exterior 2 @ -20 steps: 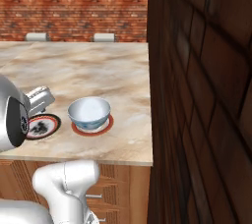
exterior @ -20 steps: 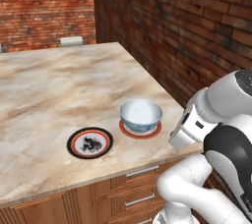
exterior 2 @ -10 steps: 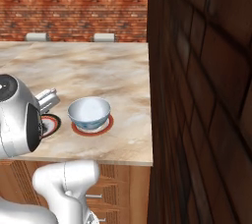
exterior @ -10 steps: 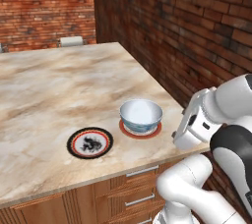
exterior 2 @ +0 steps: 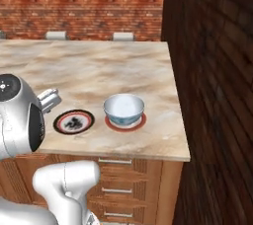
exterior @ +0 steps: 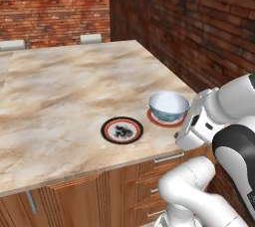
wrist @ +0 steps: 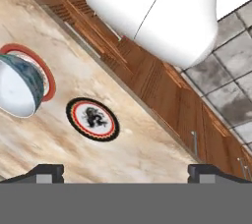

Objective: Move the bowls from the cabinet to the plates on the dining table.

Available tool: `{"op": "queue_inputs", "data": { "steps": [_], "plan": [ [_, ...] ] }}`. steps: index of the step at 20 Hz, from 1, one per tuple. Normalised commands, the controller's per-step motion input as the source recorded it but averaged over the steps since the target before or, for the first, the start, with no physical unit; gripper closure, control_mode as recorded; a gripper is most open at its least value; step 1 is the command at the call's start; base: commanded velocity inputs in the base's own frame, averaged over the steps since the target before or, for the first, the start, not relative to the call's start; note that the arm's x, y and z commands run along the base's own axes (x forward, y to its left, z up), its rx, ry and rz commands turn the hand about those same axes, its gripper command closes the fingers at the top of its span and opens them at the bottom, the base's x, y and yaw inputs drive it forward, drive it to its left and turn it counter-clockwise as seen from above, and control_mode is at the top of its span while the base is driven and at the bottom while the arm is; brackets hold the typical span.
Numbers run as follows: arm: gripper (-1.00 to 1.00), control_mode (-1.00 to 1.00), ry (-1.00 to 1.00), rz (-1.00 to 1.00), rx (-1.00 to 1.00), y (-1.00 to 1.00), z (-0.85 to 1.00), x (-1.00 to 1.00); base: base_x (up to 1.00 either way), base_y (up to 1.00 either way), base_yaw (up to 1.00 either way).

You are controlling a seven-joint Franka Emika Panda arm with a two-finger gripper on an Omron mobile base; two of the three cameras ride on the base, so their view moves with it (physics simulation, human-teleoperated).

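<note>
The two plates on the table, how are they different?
The near plate is bare, so its black figure shows; the far plate carries the blue-patterned bowl, leaving only its red edge visible. The bare plate lies farther from the brick wall. Both are round, flat on the dining table.

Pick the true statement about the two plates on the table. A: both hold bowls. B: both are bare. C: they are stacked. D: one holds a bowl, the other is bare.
D: the bowl sits on one plate, while the other plate lies bare beside it on the table.
</note>
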Motion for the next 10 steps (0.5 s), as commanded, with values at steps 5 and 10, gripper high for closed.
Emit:
{"op": "queue_inputs", "data": {
  "steps": [5, 10],
  "plan": [
    [-1.00, 1.00, 0.00, 0.00, 0.00, 0.00, 0.00, 0.00, -0.50, 0.62, 0.10],
    [-1.00, 1.00, 0.00, 0.00, 0.00, 0.00, 0.00, 0.00, 0.04, 0.60, 0.15]
  ]
}}
